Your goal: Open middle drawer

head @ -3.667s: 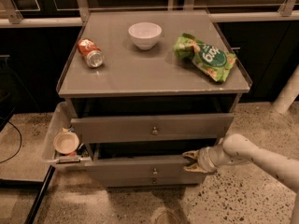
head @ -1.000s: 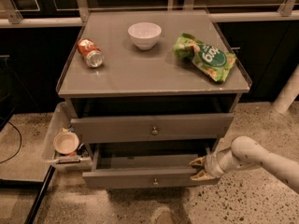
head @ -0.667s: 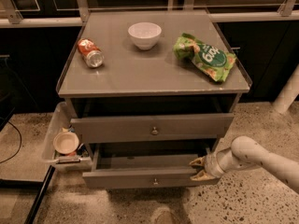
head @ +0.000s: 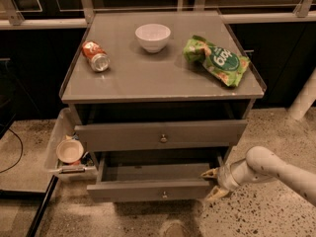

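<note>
The bench (head: 148, 85) carries a chip bag (head: 217, 60), bowl (head: 152, 36) and can (head: 96, 56). Beneath, the middle drawer (head: 143, 190) stands pulled out, tray showing. The hand (head: 213, 184) sits at its right end, fingers spread around the front.

Chip bag (head: 217, 59) lettering illegible

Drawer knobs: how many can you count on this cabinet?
2: a knob on the upper drawer front, a second knob on the pulled-out middle drawer, with the gripper at that drawer's right end. A lower one may be hidden.
</note>
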Robot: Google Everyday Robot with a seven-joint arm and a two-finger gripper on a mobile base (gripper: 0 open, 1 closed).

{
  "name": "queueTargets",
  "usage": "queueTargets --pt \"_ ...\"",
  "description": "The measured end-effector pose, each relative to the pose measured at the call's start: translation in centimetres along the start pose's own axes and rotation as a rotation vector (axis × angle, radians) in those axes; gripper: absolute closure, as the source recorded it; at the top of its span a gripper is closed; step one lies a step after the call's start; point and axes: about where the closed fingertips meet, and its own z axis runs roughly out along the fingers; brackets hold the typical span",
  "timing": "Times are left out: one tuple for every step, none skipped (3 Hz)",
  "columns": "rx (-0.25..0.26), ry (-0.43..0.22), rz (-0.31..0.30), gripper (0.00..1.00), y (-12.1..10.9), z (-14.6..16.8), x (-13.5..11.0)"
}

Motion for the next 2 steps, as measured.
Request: queueTargets --pt "-0.003 -0.010 0.020 0.15 2.5 -1.1 0.7" --pt "0.016 -0.009 0.031 0.38 5.0 -2.9 1.1"
